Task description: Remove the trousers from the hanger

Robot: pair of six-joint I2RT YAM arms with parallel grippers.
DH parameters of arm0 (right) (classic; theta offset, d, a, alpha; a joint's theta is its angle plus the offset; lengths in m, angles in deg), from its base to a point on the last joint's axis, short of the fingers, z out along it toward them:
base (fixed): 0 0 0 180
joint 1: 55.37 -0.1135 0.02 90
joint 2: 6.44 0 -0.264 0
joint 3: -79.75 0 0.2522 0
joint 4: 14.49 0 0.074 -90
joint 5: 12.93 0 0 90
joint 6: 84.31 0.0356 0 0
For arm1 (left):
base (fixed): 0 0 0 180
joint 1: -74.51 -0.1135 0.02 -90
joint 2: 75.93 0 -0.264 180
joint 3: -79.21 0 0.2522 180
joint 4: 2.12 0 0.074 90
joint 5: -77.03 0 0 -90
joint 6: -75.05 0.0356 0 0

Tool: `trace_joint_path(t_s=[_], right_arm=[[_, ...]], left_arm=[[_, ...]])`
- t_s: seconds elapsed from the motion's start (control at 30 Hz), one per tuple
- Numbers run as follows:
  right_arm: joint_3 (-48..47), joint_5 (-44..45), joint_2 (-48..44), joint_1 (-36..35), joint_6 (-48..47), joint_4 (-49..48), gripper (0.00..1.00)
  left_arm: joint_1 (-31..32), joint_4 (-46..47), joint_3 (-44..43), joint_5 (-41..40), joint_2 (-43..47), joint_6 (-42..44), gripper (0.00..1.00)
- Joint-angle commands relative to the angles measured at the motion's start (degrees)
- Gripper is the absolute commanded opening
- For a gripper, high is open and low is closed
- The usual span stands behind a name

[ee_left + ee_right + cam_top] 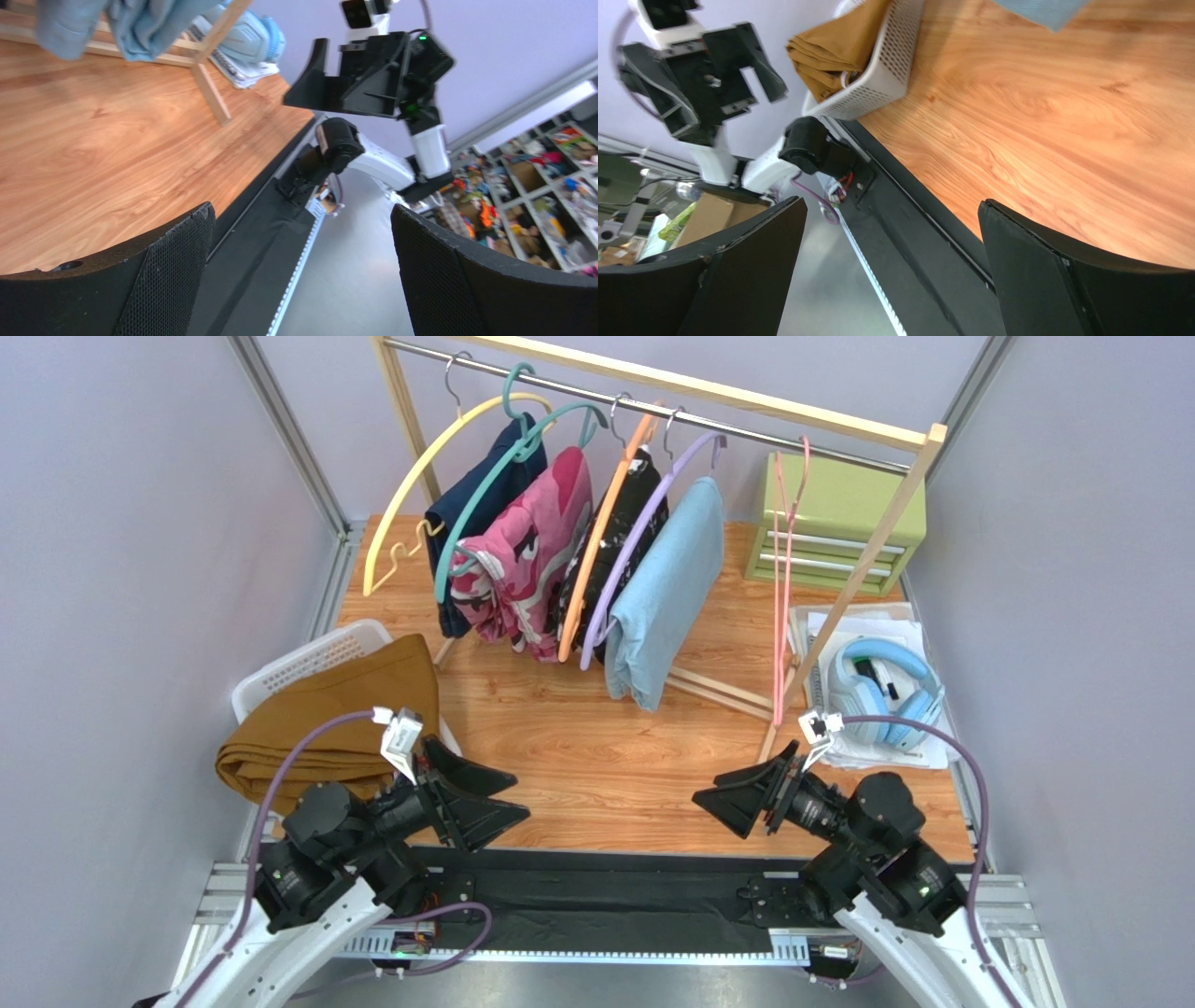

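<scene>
The mustard-brown trousers (pixel 330 714) lie folded in a white mesh laundry basket (pixel 302 661) at the left edge of the wooden table (pixel 617 742), their fabric spilling over the basket's near rim; the right wrist view shows the same folds (pixel 840 42) heaped above the basket's lattice wall (pixel 878 77). The thin pink hanger (pixel 786 574) hangs bare from the metal rail (pixel 730 423) of a wooden clothes rack, at the rail's right end close to the slanted right leg, well apart from the trousers. Further left on that rail a purple hanger (pixel 638 546) carries a light blue garment (pixel 666 595), an orange hanger (pixel 603 546) a black one, a teal hanger (pixel 491 504) a pink patterned garment (pixel 540 553), and a yellow hanger (pixel 421 476) a navy one. Light blue headphones (pixel 881 693) rest on papers at the table's right side, in front of a green drawer unit (pixel 842 525). The left end effector (pixel 519 798) is raised near the table's near edge, just beside the basket, its fingers (pixel 168 273) spread wide apart with nothing between them. The right end effector (pixel 718 805) faces it from the other side, its fingers (pixel 1046 273) likewise parted and empty.
</scene>
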Motion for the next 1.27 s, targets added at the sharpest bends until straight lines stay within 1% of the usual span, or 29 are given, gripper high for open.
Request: trace_joint_path(t_s=[0.0,0.07,0.1,0.13,0.2,0.23,0.3,0.37,0.4,0.43,0.53,0.57,0.67,0.87,1.23], right_arm=[[8.59,-3.11,-7.44,-0.40,4.23,-15.00,1.00],[12.97,-3.64,-6.65,-0.31,4.93,-17.90,1.00],[14.66,-3.29,-6.91,-0.40,5.98,-21.31,1.00],[16.24,-3.11,-7.17,-0.40,6.34,-23.17,1.00],[19.06,-1.20,-7.09,-0.49,5.56,-25.55,1.00],[19.33,0.39,-7.09,-0.40,4.51,-24.95,1.00],[19.77,4.43,-7.09,-0.49,3.62,-22.84,1.00],[20.38,7.59,-7.09,-0.40,4.93,-20.66,1.00],[21.43,10.74,-7.00,-0.31,6.16,-19.94,1.00],[22.22,11.56,-6.74,-0.40,8.08,-19.85,1.00],[27.41,12.36,-6.82,-0.40,11.78,-21.86,1.00],[28.29,13.66,-6.82,-0.40,13.19,-20.91,1.00],[28.03,14.99,-6.65,-0.40,12.59,-17.75,1.00],[28.12,15.78,-6.74,-0.40,12.15,-15.63,1.00],[28.12,15.09,-6.30,-0.40,12.67,-15.80,1.00]], left_arm=[[0.09,17.77,9.36,5.27,6.84,-8.08,0.99],[0.09,22.96,14.20,5.88,10.53,-9.94,0.99],[0.09,25.42,15.10,6.76,10.02,-10.64,0.99],[0.09,29.36,16.15,7.81,8.71,-11.69,0.99],[0.09,33.60,20.28,8.88,8.00,-13.72,1.00],[0.09,36.83,21.60,8.79,8.08,-15.47,0.99],[0.09,38.44,25.29,7.91,8.69,-16.71,0.99],[0.09,39.94,28.01,7.56,10.01,-18.03,1.00],[0.09,40.20,29.42,7.73,10.36,-18.38,0.99],[0.09,41.34,30.39,8.17,9.93,-18.56,0.99],[0.09,42.22,33.21,8.44,10.28,-18.91,0.99],[0.09,42.58,34.43,8.52,10.19,-19.26,0.99],[0.09,40.74,34.88,8.78,10.10,-18.21,0.99],[0.09,38.19,34.71,8.53,10.02,-16.89,0.99],[0.18,36.78,34.71,8.52,10.10,-17.15,0.99]])
